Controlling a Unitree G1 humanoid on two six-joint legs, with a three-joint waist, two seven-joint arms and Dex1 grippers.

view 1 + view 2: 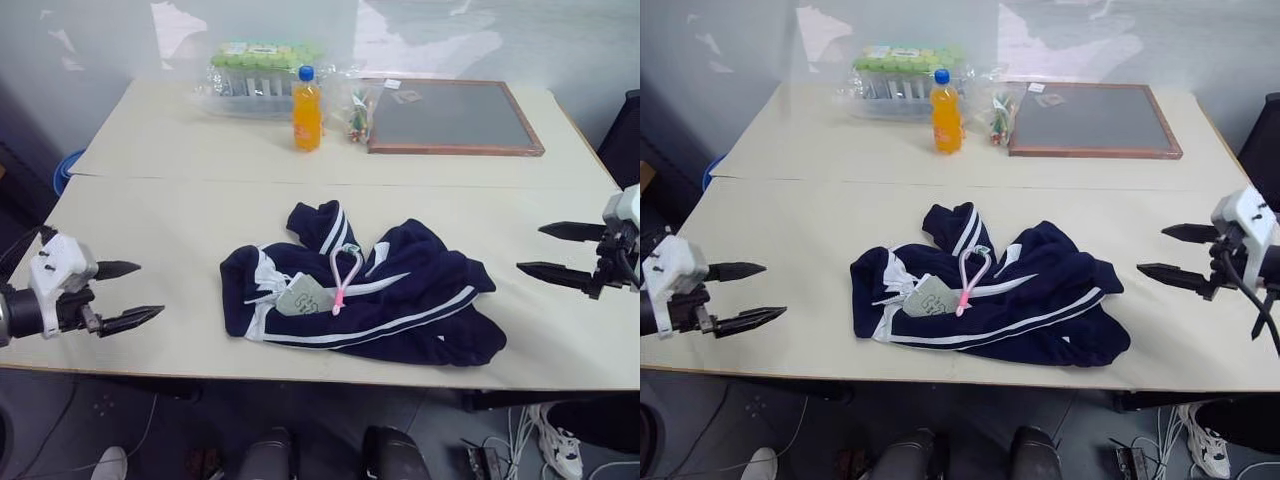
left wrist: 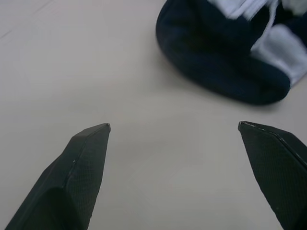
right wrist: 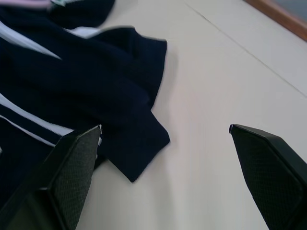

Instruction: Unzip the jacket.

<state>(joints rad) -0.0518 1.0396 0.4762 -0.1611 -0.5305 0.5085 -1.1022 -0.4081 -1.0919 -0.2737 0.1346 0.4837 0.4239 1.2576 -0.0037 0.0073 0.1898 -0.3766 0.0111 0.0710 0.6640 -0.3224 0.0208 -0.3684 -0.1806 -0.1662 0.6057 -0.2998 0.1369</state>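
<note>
The jacket [image 1: 360, 295] lies crumpled near the front middle of the counter [image 1: 150, 230], with a paper tag [image 1: 303, 297] on it. The left gripper [image 1: 128, 294] hangs to its left, the right gripper [image 1: 535, 250] to its right, both apart from it. Behind stand a bottle [image 1: 307, 110], a wrapped pack [image 1: 255, 75] and a framed board [image 1: 450, 117].

My head cameras look forward and down over the jacket [image 1: 360, 295], while my wrist cameras view its opposite edges from close, low angles.
</note>
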